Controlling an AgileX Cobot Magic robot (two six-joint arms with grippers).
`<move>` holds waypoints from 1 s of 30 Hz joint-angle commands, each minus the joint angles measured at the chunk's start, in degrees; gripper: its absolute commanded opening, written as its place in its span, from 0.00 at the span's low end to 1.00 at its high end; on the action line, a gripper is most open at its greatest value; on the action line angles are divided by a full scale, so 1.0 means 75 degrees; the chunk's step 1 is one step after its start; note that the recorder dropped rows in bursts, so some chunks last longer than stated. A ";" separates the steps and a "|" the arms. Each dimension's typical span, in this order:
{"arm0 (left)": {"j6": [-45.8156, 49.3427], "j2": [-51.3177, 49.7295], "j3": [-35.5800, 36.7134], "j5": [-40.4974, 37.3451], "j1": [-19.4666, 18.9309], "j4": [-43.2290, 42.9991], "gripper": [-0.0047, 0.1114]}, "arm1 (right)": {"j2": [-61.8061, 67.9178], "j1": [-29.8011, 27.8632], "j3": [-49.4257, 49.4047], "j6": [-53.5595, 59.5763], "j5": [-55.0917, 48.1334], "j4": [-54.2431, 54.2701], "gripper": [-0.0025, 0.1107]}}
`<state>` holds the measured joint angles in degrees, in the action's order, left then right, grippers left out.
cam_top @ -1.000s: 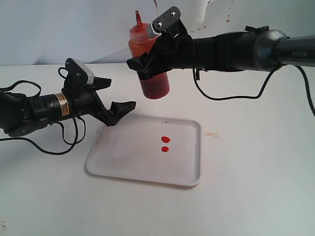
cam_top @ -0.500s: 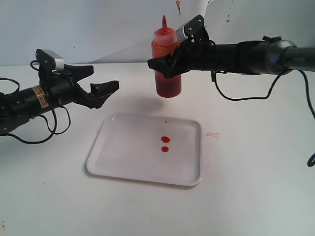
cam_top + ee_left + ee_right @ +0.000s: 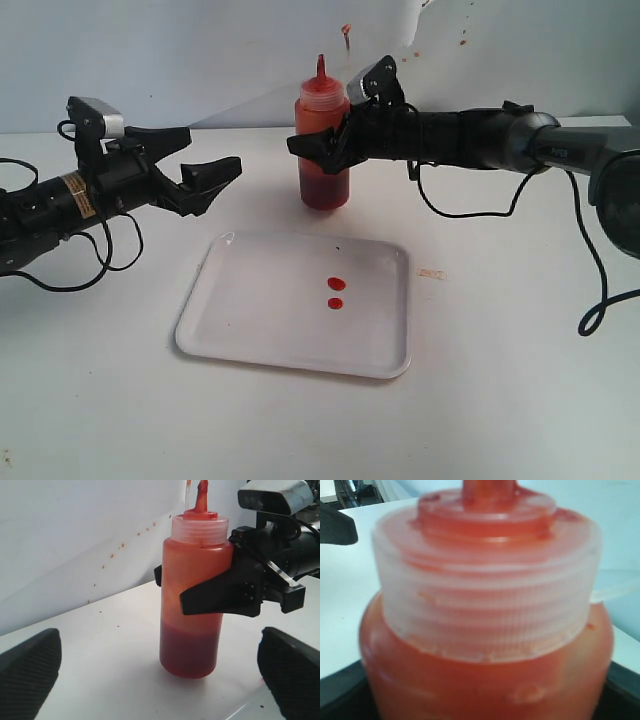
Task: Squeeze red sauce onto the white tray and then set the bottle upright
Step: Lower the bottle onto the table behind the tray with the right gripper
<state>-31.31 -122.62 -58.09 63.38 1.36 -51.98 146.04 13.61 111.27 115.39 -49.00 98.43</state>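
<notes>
Clamping the bottle (image 3: pixel 324 188) round its middle with the right gripper (image 3: pixel 322 143); standing upright, long axis vertical, base apparently still slightly above the table near its far edge, just beyond the white tray (image 3: pixel 230 330); carrying two drops of red sauce (image 3: pixel 337 283) there; holding the left gripper (image 3: pixel 214 148) spread wide, empty, farther off toward the left edge; probably needing only lowering, release and level withdrawal.

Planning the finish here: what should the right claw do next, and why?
Probably finish lowering the bottle, then open the right claw and release: the bottle looks upright with its base still a little above the table, and two red sauce drops lie on the white tray.
</notes>
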 commanded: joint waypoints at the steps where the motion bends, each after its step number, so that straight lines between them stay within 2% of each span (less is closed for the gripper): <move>1: -0.0013 0.0070 -0.0029 0.0109 -0.0016 0.0057 0.94 | 0.0023 -0.0055 0.0110 -0.0016 -0.0190 0.0203 0.02; 15: 0.0003 0.0070 -0.0029 0.0110 -0.0016 0.0057 0.94 | 0.0040 -0.0055 0.0110 -0.0328 -0.0150 0.0203 0.02; 17: 0.0003 0.0070 -0.0029 0.0110 -0.0016 0.0057 0.94 | 0.0040 -0.0055 0.0110 -0.0572 -0.0198 0.0203 0.05; 19: 0.0003 0.0070 -0.0029 0.0110 -0.0016 0.0057 0.94 | 0.0040 -0.0055 0.0110 -0.0655 -0.0297 0.0203 0.14; 22: 0.0003 0.0070 -0.0029 0.0110 -0.0016 0.0057 0.94 | 0.0040 -0.0055 0.0110 -0.0655 -0.0437 0.0203 0.36; 26: 0.0003 0.0070 -0.0029 0.0110 -0.0016 0.0057 0.94 | 0.0040 -0.0055 0.0110 -0.0655 -0.0317 0.0203 0.86; 27: 0.0003 0.0070 -0.0029 0.0110 -0.0016 0.0057 0.94 | 0.0040 -0.0055 0.0110 -0.0655 -0.0331 0.0203 0.94; 30: 0.0003 0.0070 -0.0029 0.0110 -0.0016 0.0057 0.94 | 0.0040 -0.0055 0.0110 -0.0688 -0.0348 0.0203 0.95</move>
<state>-31.31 -122.62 -58.09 63.38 1.36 -51.98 147.12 13.61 111.67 110.79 -50.81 99.00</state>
